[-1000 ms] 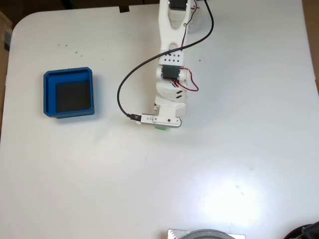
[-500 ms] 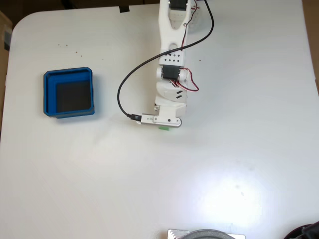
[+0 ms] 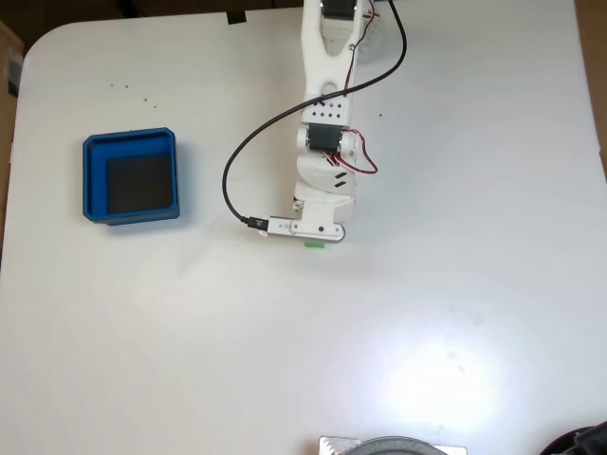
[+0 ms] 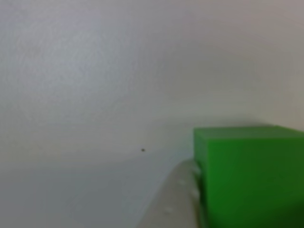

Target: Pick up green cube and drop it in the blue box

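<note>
- In the fixed view the white arm [image 3: 325, 114] reaches down from the top edge over the white tabletop [image 3: 427, 313], its wrist block covering the fingers.
- A sliver of the green cube [image 3: 314, 245] peeks out just below that wrist block, near the middle of the tabletop.
- In the other view the green cube [image 4: 249, 175] is close and blurred at the lower right, and a pale finger [image 4: 175, 202] lies against its left side.
- Only that one finger shows, so whether the fingers are clamped on the cube or merely beside it cannot be told.
- The blue box [image 3: 92, 180] sits well apart at the left of the fixed view, upright, its dark floor bare.
- The stretch of tabletop between cube and box carries nothing.
- A black cable [image 3: 248, 144] loops from the arm out to the left and back to the wrist.
- A few dark specks [image 3: 128, 90] dot the tabletop above the box.
- A grey round object [image 3: 394, 445] is cut off by the bottom edge.
</note>
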{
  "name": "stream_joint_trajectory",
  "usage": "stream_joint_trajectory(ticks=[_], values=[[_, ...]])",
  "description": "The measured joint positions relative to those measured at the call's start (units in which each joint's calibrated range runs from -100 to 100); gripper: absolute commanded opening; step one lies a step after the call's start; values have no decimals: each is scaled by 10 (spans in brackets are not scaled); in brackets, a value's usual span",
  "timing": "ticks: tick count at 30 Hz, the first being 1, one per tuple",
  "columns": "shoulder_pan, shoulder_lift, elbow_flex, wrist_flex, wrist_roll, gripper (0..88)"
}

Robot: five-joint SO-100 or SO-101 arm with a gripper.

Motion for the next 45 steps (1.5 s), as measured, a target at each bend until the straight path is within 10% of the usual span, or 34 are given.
stream_joint_trajectory(ticks=[45], values=[[186,-194,0,-11,-1,41]])
